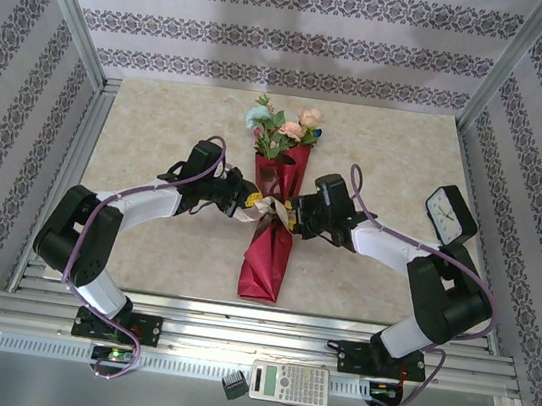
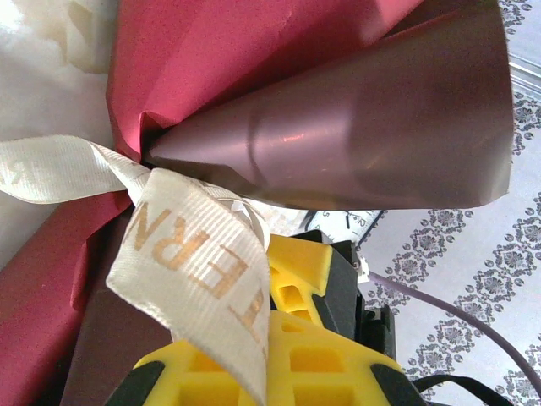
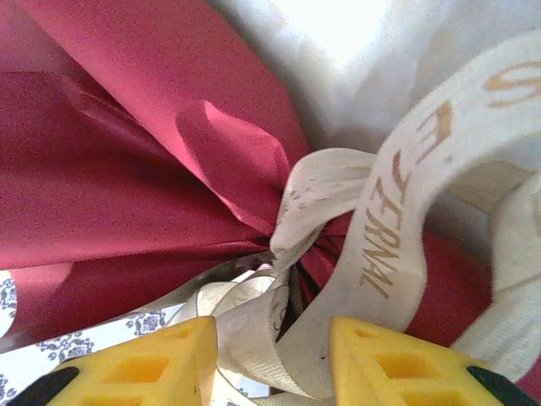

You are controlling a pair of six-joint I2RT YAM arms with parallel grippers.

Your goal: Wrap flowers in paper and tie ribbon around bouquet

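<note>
The bouquet lies lengthwise in the middle of the table, a crimson paper cone with the flowers at its far end. The cream ribbon is knotted round its waist. My left gripper is held up at the left of the waist. It is shut on a ribbon tail with gold letters, above the paper. My right gripper faces it from the right. Its yellow fingers stand apart, with loose ribbon loops between them just in front of the knot and the paper.
A black-rimmed clock lies at the right of the table behind the right arm. A calculator and a small black item rest on the rail near the arm bases. Patterned walls and metal posts enclose the table.
</note>
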